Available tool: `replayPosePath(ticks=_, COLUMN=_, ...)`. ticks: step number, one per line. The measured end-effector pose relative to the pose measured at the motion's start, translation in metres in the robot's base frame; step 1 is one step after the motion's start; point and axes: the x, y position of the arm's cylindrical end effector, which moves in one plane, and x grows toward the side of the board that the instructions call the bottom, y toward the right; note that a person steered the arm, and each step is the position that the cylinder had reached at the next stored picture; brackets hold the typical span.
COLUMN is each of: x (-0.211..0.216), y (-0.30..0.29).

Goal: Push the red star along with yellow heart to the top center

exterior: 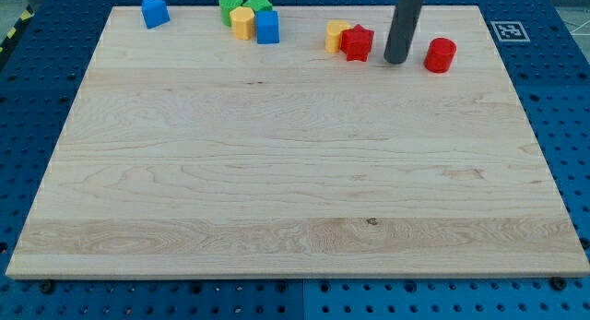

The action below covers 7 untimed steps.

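The red star (357, 42) lies near the view's top, right of centre, touching the yellow heart (336, 35) on its left. My tip (396, 60) stands just to the right of the red star, with a small gap between them. The rod rises straight up out of the view's top. A red cylinder (440, 55) sits to the right of my tip.
A cluster near the top, left of centre: a green cylinder (230, 7), a green star (259, 4), a yellow block (242, 23) and a blue block (267, 28). A blue triangle (154, 12) sits at the top left. A marker tag (506, 30) lies off the board's top right.
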Motion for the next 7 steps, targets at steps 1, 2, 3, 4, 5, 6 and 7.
replayPosePath(ticks=1, x=-0.009, y=-0.024)
replayPosePath(ticks=2, x=-0.009, y=-0.032)
replayPosePath(ticks=3, x=-0.009, y=-0.041)
replayPosePath(ticks=4, x=-0.010, y=-0.056)
replayPosePath(ticks=5, x=-0.010, y=-0.073)
replayPosePath(ticks=6, x=-0.023, y=-0.081)
replayPosePath(ticks=7, x=-0.049, y=-0.084)
